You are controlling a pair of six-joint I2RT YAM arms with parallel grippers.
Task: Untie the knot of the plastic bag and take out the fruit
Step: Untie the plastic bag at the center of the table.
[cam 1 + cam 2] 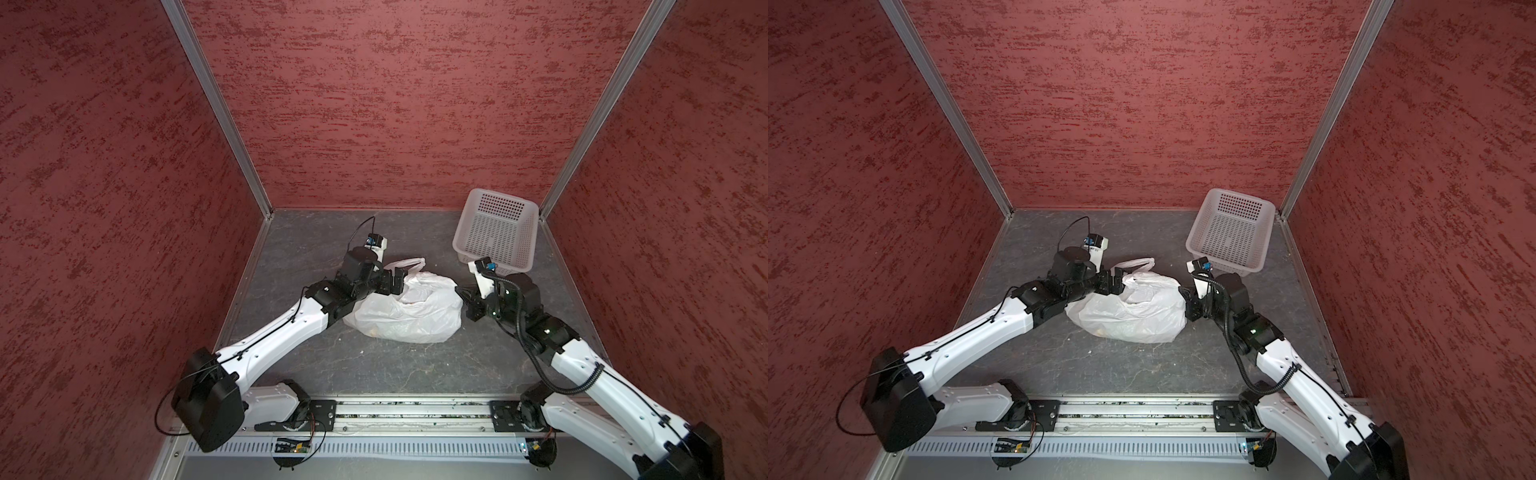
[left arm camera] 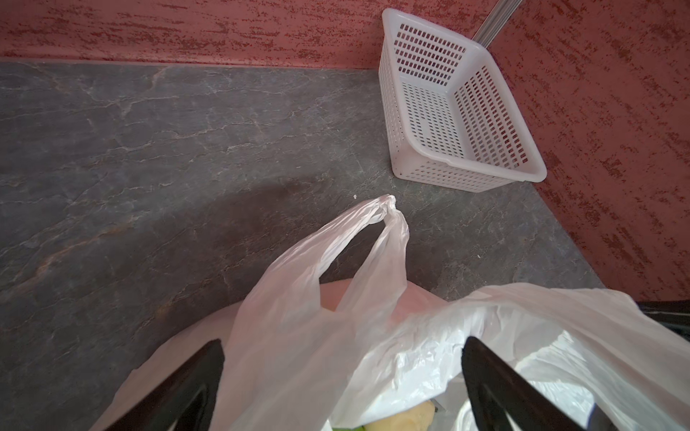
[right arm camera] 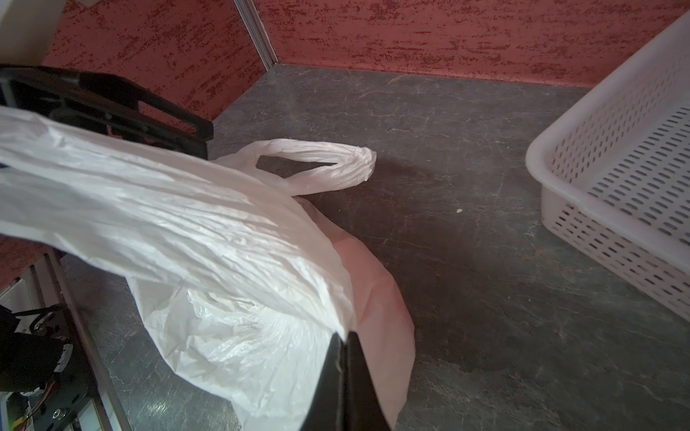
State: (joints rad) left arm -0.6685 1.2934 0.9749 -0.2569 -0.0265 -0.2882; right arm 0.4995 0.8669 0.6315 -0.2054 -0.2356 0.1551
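The white plastic bag [image 1: 411,316] [image 1: 1133,311] lies crumpled mid-table. I see no knot: the two handles are apart. One handle loop [image 2: 388,203] [image 3: 336,156] lies loose on the table. The other side of the bag is stretched towards my right gripper [image 1: 459,291] [image 3: 345,336], which is shut on the bag's edge. My left gripper [image 1: 397,282] [image 2: 341,354] is open at the bag's far left side, its fingers [image 2: 209,358] wide apart over the mouth with nothing held. Fruit shows inside the mouth: a pale yellow piece [image 2: 407,416] beside a green sliver.
An empty white perforated basket [image 1: 496,226] [image 1: 1231,232] [image 2: 485,112] stands in the back right corner, close to the right wrist. Red walls close in the grey table on three sides. The arms' base rail runs along the front.
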